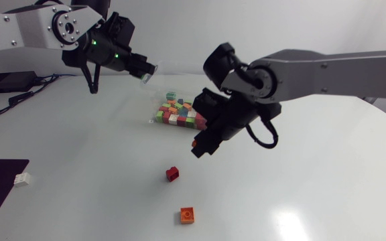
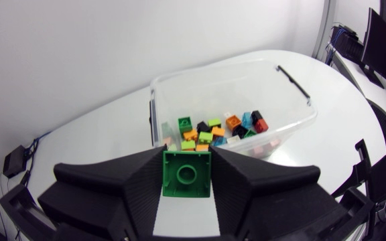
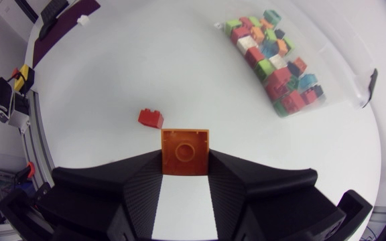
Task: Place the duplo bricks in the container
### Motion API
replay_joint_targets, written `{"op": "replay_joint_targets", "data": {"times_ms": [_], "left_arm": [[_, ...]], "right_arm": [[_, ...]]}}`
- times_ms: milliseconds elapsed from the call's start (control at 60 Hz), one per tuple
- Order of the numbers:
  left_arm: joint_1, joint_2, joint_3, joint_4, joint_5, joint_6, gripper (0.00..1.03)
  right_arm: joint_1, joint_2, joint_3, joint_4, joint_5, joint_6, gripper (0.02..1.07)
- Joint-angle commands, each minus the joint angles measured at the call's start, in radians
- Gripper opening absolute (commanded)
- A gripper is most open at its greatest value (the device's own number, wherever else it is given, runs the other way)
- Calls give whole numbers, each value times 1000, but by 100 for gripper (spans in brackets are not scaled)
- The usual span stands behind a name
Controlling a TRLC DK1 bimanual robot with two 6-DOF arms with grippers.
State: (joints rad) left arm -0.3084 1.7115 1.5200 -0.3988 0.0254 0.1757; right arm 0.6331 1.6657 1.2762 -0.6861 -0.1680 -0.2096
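The left jaws are clamped on a green duplo brick, the clear container (many coloured bricks inside) ahead of them. The right jaws grip an orange duplo brick above the surface, near a loose red brick.

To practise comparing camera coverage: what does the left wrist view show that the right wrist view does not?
Only the left wrist view: the left end effector shut on a green brick. Only the right wrist view: the right end effector shut on an orange brick, a red brick on the table ahead of it, and a white brick farther off. Both: the table and the container of bricks.
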Motion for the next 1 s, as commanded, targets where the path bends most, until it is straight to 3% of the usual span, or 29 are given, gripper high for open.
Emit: {"op": "replay_joint_targets", "data": {"times_ms": [0, 167, 233, 283, 333, 383, 633, 850, 983], "left_arm": [[-20, 51, 65, 32, 11, -27, 33], [-26, 172, 184, 97, 11, -28, 35], [-21, 214, 218, 110, 11, -28, 41], [-18, 238, 233, 135, 11, -21, 56], [-12, 266, 247, 167, 10, -16, 85], [-5, 284, 264, 167, 10, -7, 97], [54, 181, 169, 175, 27, 28, 98], [132, -116, -110, 160, 50, 120, 98], [232, -274, -279, 115, 80, 192, 98]], "right_arm": [[-18, -37, 35, -26, 1, -14, 34], [-44, -60, 94, -24, -7, -16, 34], [-58, -66, 109, -7, -8, -17, 34], [-67, -69, 126, 11, -8, -14, 34], [-79, -67, 153, 23, -8, -13, 34], [-90, -64, 173, 43, -8, -13, 34], [-148, 16, 301, 97, -5, -20, 34], [-196, 132, 384, 181, -8, -47, 34], [-216, 221, 443, 224, -2, -56, 34]]}}
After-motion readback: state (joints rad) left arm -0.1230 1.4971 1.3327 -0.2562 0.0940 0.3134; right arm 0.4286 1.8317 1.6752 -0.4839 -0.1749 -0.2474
